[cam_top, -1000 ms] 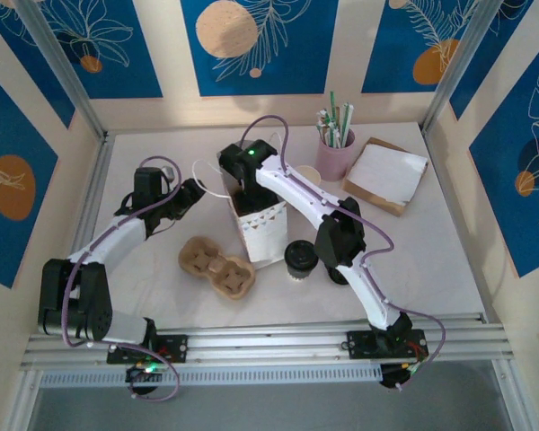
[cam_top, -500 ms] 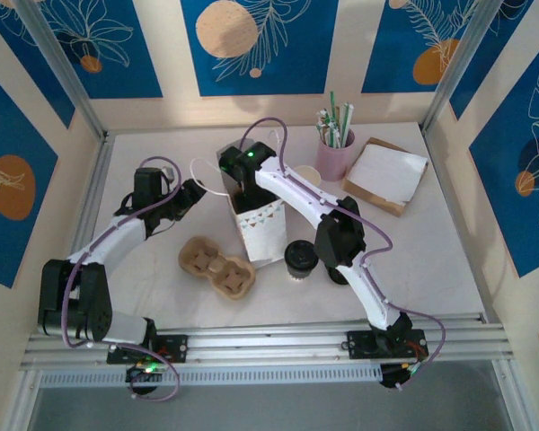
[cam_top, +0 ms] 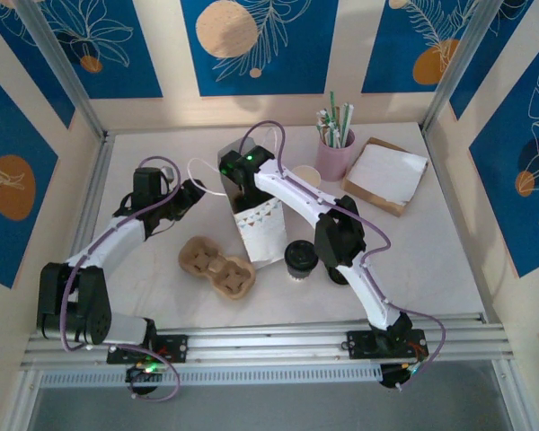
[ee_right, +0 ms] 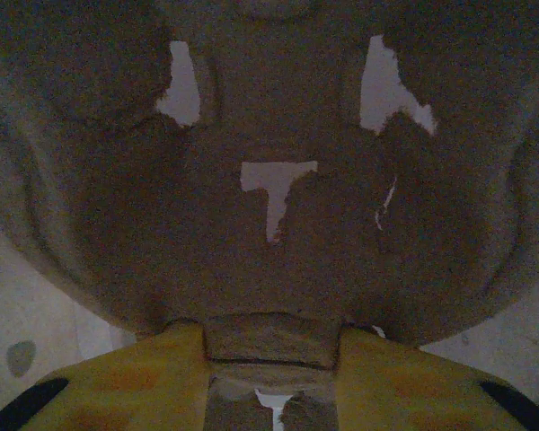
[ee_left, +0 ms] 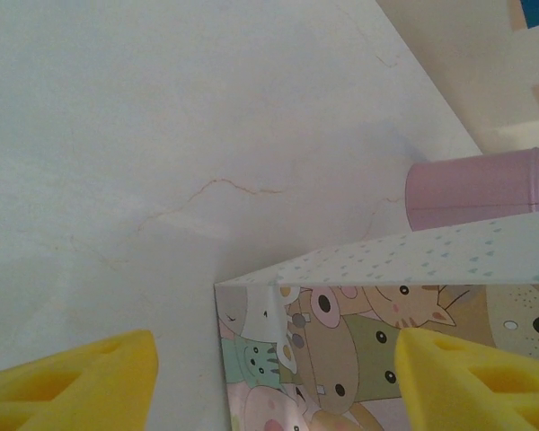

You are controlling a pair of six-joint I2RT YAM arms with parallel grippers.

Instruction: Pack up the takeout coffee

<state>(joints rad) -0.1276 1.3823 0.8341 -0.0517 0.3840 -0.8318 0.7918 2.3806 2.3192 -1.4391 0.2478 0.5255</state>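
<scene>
The right gripper (ee_right: 274, 359) is down inside the printed paper bag (cam_top: 262, 229) standing mid-table. Its yellow fingers (ee_right: 117, 382) press on either side of a rib of a brown pulp tray (ee_right: 269, 224), clamped on it with a moderate gap.

The left gripper (ee_left: 269, 368) hangs just left of the bag. Its jaws are wide apart with the bag's corner between them, and they grip nothing.

The takeout coffee (cam_top: 300, 259), black lid on, stands on the table (cam_top: 431, 260) just right of the bag's near side. A second cup carrier (cam_top: 217, 267) lies near-left of the bag. A pink cup (cam_top: 335, 154) of straws stands at the far side.
</scene>
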